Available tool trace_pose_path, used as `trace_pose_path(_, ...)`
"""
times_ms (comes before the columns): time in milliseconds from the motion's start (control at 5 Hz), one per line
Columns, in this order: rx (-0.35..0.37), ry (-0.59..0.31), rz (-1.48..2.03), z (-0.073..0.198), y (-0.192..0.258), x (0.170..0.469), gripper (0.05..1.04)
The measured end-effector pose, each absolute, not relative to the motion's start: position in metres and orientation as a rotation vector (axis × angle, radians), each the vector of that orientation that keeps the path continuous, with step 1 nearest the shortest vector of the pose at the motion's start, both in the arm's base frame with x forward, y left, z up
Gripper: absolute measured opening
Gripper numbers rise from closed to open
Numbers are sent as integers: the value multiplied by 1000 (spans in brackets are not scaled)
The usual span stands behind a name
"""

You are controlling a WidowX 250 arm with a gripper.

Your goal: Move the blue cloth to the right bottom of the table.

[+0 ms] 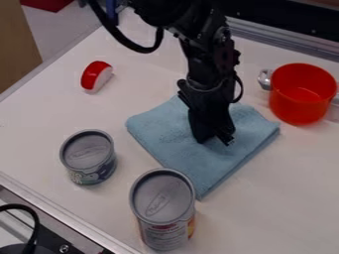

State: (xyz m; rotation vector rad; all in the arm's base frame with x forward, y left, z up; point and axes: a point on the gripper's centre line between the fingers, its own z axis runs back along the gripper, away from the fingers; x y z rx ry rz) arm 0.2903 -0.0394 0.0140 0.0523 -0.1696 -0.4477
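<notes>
I cannot tell whether the jaws are gripping the blue cloth [169, 141]. Dragging its corner beside the tall can [162, 206] is risking a topple.

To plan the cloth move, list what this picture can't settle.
Camera view, hidden: part of the blue cloth, behind the gripper.
Camera view, hidden: insides of the short can and tall can, by their closed tops.
Camera view, cut off by right edge: metal piece beside the red pot.
</notes>
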Motion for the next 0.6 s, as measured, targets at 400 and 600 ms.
trace_pose_path(400,42,-161,-451,12,-61,283,52)
trace_pose_path(600,34,-157,-464,11,-70,279,52)
